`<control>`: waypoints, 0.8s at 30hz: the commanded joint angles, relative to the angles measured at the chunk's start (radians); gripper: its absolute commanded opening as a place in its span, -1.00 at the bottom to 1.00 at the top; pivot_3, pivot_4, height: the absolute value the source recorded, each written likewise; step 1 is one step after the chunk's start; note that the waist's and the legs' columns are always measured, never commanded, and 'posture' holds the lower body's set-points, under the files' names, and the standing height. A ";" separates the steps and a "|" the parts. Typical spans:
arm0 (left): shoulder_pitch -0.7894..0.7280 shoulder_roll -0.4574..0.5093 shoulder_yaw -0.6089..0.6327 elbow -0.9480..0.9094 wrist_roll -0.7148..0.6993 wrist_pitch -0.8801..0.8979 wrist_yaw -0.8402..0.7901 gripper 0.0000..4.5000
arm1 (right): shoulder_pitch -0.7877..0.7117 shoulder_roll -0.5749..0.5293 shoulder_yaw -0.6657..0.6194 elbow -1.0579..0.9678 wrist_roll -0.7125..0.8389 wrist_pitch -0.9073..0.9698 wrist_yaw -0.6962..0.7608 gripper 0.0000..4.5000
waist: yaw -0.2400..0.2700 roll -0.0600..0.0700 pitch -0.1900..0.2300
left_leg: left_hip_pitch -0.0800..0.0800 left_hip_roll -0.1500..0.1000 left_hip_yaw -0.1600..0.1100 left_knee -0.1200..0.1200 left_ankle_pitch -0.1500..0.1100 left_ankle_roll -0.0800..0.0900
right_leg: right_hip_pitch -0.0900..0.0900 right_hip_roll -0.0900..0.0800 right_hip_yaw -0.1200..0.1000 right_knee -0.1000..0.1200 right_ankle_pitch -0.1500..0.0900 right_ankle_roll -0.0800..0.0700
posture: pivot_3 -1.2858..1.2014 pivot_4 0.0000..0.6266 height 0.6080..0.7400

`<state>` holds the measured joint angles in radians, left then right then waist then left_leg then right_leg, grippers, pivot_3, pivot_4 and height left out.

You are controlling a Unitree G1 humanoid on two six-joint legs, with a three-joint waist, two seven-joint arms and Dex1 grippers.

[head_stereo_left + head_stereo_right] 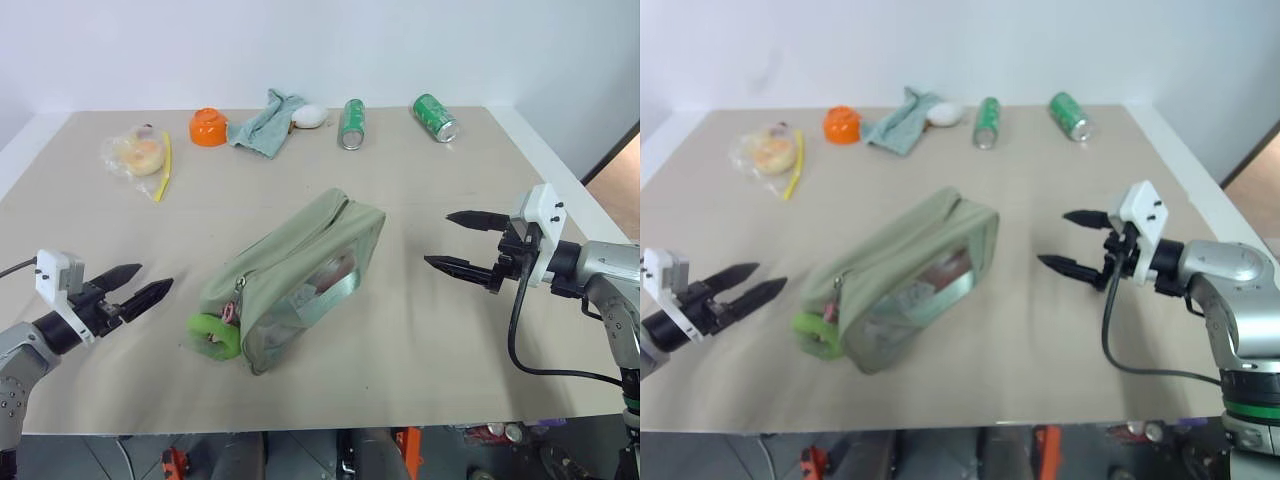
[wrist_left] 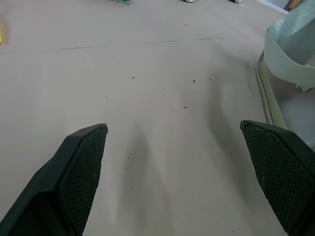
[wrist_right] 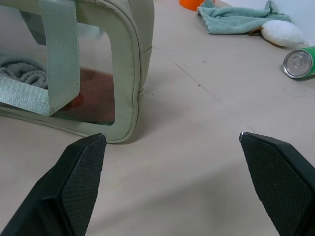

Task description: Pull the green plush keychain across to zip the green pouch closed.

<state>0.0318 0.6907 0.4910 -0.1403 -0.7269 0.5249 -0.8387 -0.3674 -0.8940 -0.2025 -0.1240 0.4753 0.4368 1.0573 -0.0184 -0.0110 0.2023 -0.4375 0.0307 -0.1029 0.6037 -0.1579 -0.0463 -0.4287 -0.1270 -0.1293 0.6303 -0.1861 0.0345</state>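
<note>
approach step — both black two-finger grippers, left gripper (image 1: 150, 282) and right gripper (image 1: 458, 242), gape wide, empty; next, brace the boxy sage-green fabric pouch (image 1: 300, 270) and pinch the fuzzy lime-green plush keychain (image 1: 215, 335).

text: none legible | labels: none readable | soda cans (image 1: 433, 116): print unreadable

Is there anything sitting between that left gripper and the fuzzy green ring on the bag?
Nothing visible does. The left gripper, open, hangs above bare table, and the green plush keychain lies at the near end of the green pouch, on the side facing that gripper. The cans and rag lie far back.
</note>
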 commanded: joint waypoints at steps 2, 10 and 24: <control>-0.007 0.072 0.046 -0.013 -0.036 0.032 -0.054 0.99 | -0.039 -0.009 -0.022 0.022 0.020 -0.013 0.022 1.00 | 0.000 -0.001 0.000 | 0.000 0.000 0.000 0.000 0.000 0.000 | 0.000 0.000 0.000 0.000 0.000 0.000 | 0.03 -0.52 1.00; -0.184 0.258 0.022 0.013 -0.103 0.139 -0.175 0.99 | -0.291 -0.065 0.045 0.113 0.023 -0.038 0.196 1.00 | -0.002 -0.002 0.001 | 0.000 0.000 0.008 0.000 0.000 0.000 | -0.006 0.001 0.009 0.001 0.002 0.002 | 0.03 -0.52 1.00; -0.554 0.273 -0.140 -0.030 -0.228 0.259 -0.269 0.99 | -0.703 0.053 0.436 0.140 0.044 -0.152 0.557 1.00 | -0.008 -0.003 0.002 | 0.000 0.001 0.023 -0.001 0.000 -0.001 | -0.012 0.003 0.026 0.001 0.009 0.012 | 0.03 -0.52 1.00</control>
<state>-0.5066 0.9671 0.3503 -0.1423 -0.9372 0.7831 -1.1149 -1.0303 -0.8441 0.2049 0.0386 0.4917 0.3156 1.5497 -0.0262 -0.0139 0.2043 -0.4370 0.0316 -0.0802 0.6032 -0.1578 -0.0469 -0.4408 -0.1239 -0.1034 0.6316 -0.1774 0.0468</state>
